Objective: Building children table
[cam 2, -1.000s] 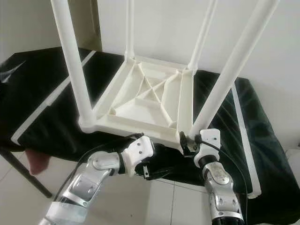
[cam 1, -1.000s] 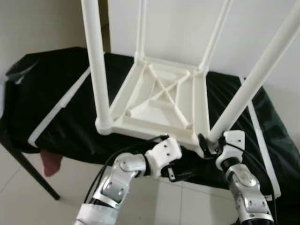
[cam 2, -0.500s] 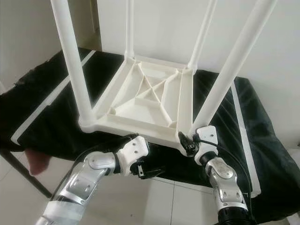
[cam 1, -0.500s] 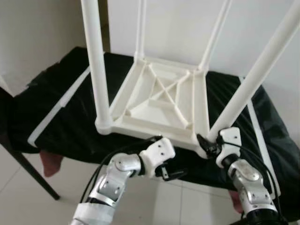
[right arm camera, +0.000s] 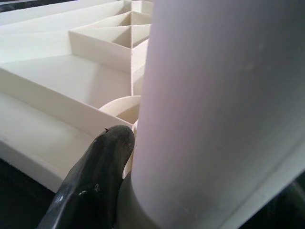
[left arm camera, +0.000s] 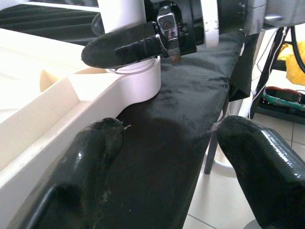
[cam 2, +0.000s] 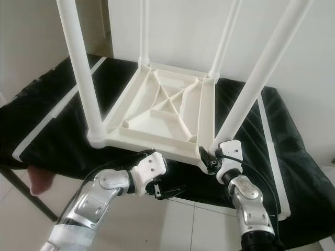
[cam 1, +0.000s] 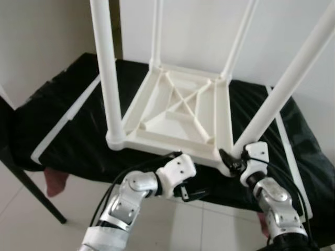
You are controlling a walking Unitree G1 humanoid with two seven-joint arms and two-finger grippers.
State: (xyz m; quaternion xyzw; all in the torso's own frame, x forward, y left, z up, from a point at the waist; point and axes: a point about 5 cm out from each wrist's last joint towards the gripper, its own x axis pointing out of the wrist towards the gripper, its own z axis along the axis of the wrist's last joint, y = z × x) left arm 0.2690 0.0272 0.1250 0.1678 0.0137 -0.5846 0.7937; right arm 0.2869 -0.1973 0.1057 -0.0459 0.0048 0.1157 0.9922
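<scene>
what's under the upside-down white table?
The white table lies top-down on a black cloth that drapes over a support beneath. A dark leg shows at the robot's left; the cloth hides the rest. The right claw grips the near leg.

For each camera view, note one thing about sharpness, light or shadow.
Eye views: soft, slightly hazy, white table bright against black cloth. Left wrist view: near fingers blurred and dark, cloth in focus. Right wrist view: white leg too close, washed out and blurred.
</scene>
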